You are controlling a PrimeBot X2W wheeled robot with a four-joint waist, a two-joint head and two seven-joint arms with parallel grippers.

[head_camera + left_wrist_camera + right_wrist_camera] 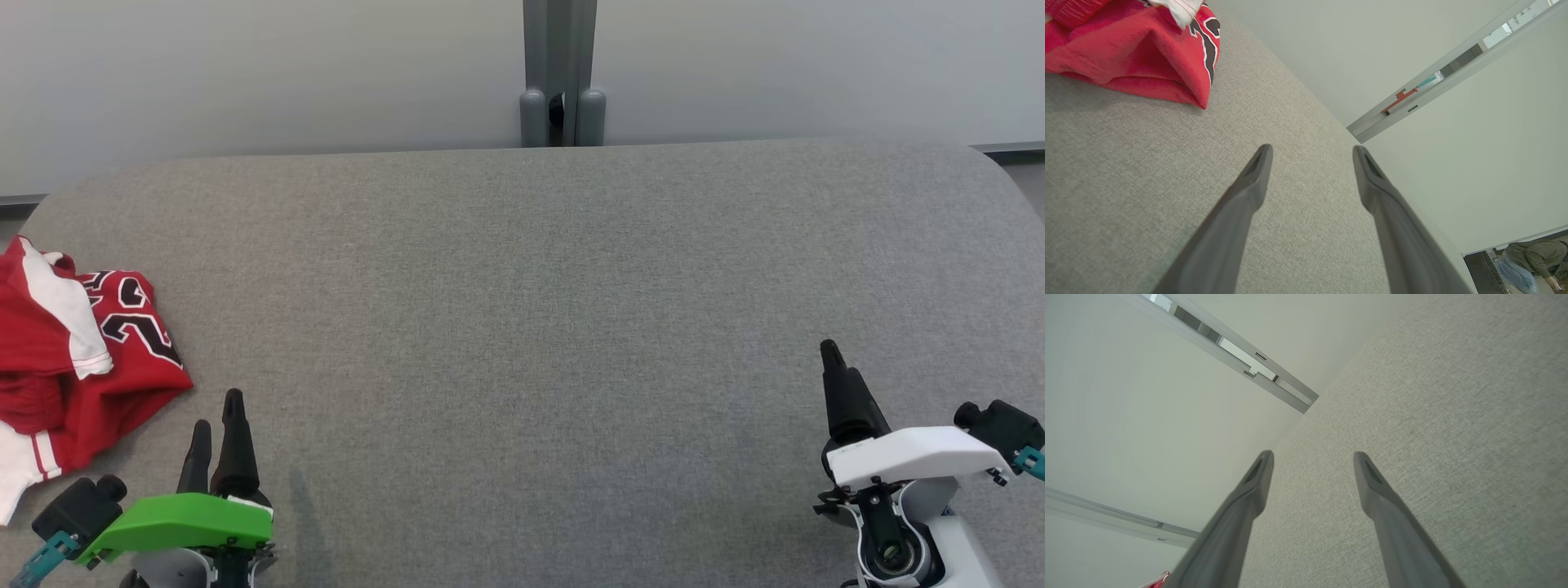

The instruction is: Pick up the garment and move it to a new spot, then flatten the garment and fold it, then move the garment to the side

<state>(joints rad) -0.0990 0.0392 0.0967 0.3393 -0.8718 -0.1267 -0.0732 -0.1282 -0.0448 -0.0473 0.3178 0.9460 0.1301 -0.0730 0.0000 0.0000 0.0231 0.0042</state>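
Note:
A crumpled red and white garment [77,359] with black numbers lies at the left edge of the grey table [522,327]. My left gripper [217,412] stands open just to its lower right, a short way off the cloth, nothing between its fingers. In the left wrist view the garment [1135,53] sits at the upper left, ahead and to the left of the spread gripper [1312,149]. My right gripper [831,351] is at the lower right of the table, far from the garment; the right wrist view shows this gripper [1312,455] open over bare felt. A red scrap of the garment [1157,582] peeks at that view's bottom edge.
A pale wall runs behind the table, with a grey post [560,73] at the middle of the far edge. A person [1531,257] crouches in the lower right corner of the left wrist view, beyond the table. The table's corners are rounded.

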